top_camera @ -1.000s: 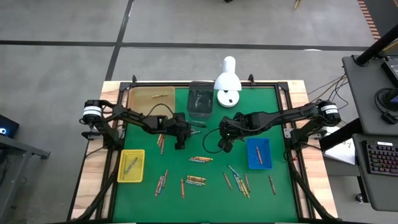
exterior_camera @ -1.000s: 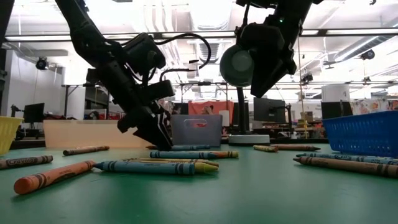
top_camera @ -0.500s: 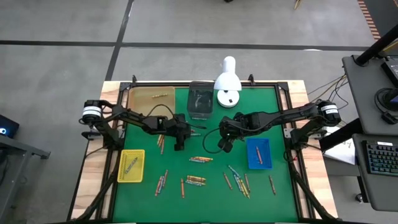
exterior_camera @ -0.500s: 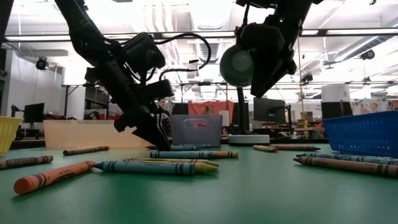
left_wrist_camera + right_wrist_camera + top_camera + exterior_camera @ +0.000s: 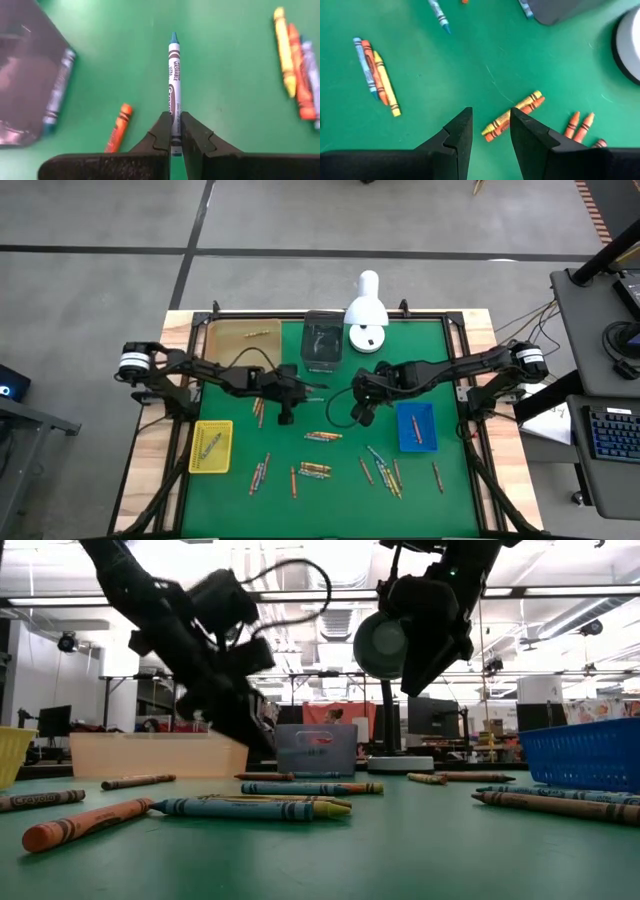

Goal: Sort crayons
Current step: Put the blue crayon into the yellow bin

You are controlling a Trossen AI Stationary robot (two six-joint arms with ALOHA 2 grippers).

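Note:
Crayons lie scattered on the green mat, most of them toward the near edge (image 5: 318,470). My left gripper (image 5: 285,412) is mid-table, shut on a blue crayon (image 5: 173,85). In the low view it (image 5: 258,740) is above the mat. My right gripper (image 5: 360,414) hangs open above the mat to its right, high in the low view (image 5: 425,650). A yellow and orange crayon pair (image 5: 512,116) lies on the mat past its fingertips. My left gripper pinches the blue crayon's blunt end (image 5: 174,131) between its two fingers. The crayon runs on in line with the fingers, with its point (image 5: 173,37) ahead of them. The fingers slant down from the table's left side. Whether the point rests on the mat, I cannot tell.
A yellow tray (image 5: 212,445) sits near left and a blue tray (image 5: 415,426) at the right. A tan tray (image 5: 240,340) and a dark tray (image 5: 322,342) are at the far side. A white lamp (image 5: 367,315) stands at the far edge. An orange crayon (image 5: 119,127) lies beside the left gripper.
My left gripper has taken hold of the blue crayon and gone up from the mat, moving a little toward the table's left edge. My right gripper has kept still.

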